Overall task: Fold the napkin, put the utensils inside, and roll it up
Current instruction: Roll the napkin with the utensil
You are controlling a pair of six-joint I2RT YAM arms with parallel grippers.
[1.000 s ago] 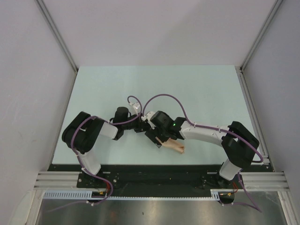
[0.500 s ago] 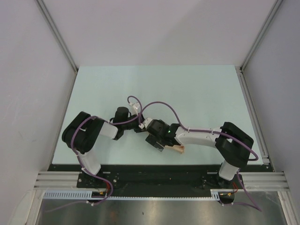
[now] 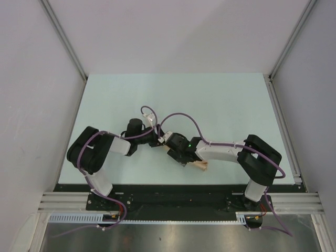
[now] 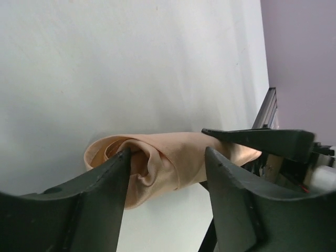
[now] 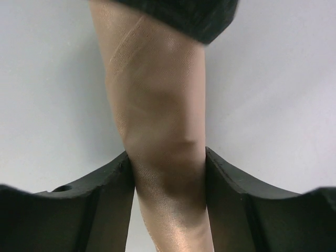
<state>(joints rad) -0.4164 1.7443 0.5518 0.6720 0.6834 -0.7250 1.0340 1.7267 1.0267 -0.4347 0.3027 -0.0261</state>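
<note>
— Pale table (image 3: 220, 100), and near its front edge lies the napkin (image 3: 199, 166), rolled into a peach tube.
— Right hand (image 5: 168, 157)?
— Clamped on it, both fingers pressing the roll's sides.
— And the left hand (image 4: 167, 155)?
— Parted around the roll's open end, one finger against the cloth, gripping nothing.
</note>
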